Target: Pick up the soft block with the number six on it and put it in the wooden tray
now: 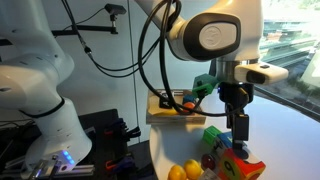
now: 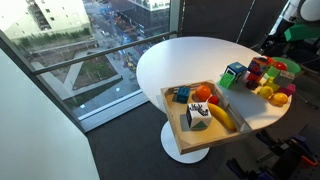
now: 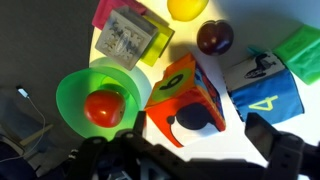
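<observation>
The soft block with the number six (image 3: 183,92) is a red-orange cube with a yellow-green patch, lying tilted on the white table in the wrist view. In an exterior view it sits at the bottom (image 1: 243,167). My gripper (image 3: 200,132) hangs well above it, open and empty, with one dark finger on each side of the block in the wrist view. It also shows from the side in an exterior view (image 1: 238,132). The wooden tray (image 2: 173,120) lies at the table's edge, apart from the block cluster, and holds fruit and blocks; it also shows behind the arm (image 1: 163,116).
Around the six block are a green bowl (image 3: 75,85) with a red tomato (image 3: 103,106), a blue cube with a four (image 3: 268,95), a plum (image 3: 214,37), a yellow fruit (image 3: 187,7), a white-grey patterned cube (image 3: 130,36) and a green block (image 3: 300,44).
</observation>
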Robot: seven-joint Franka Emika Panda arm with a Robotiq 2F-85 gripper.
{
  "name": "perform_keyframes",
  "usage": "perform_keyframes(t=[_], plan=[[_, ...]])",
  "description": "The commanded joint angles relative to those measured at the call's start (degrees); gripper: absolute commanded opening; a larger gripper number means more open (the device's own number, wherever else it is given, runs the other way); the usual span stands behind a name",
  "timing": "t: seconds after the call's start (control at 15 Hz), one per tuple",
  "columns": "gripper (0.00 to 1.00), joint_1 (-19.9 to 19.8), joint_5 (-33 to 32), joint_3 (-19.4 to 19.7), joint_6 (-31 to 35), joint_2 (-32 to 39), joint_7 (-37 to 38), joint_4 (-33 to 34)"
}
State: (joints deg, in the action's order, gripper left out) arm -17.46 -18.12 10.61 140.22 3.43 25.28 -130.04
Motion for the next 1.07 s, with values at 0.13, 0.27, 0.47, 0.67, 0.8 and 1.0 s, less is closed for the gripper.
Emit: perform_keyframes(t=[0.13, 0.27, 0.47, 0.67, 0.8, 1.0], plan=[[1.00, 1.87, 5.89, 2.42, -1.40, 6.50, -3.64, 7.03], [1.00, 2.12, 7.59, 2.80, -1.30, 8.06, -5.00, 8.16], [1.00, 2.25, 8.99, 3.20, -0.91, 9.97, -7.42, 9.16], [1.00, 1.86, 10.50, 3.16, -0.68, 11.18, -11.46, 9.73], [1.00, 1.66, 11.33, 3.19, -0.65, 11.60, -14.13, 9.93], [1.00, 1.66, 11.26, 3.68, -0.74, 12.01, -16.61, 10.30]])
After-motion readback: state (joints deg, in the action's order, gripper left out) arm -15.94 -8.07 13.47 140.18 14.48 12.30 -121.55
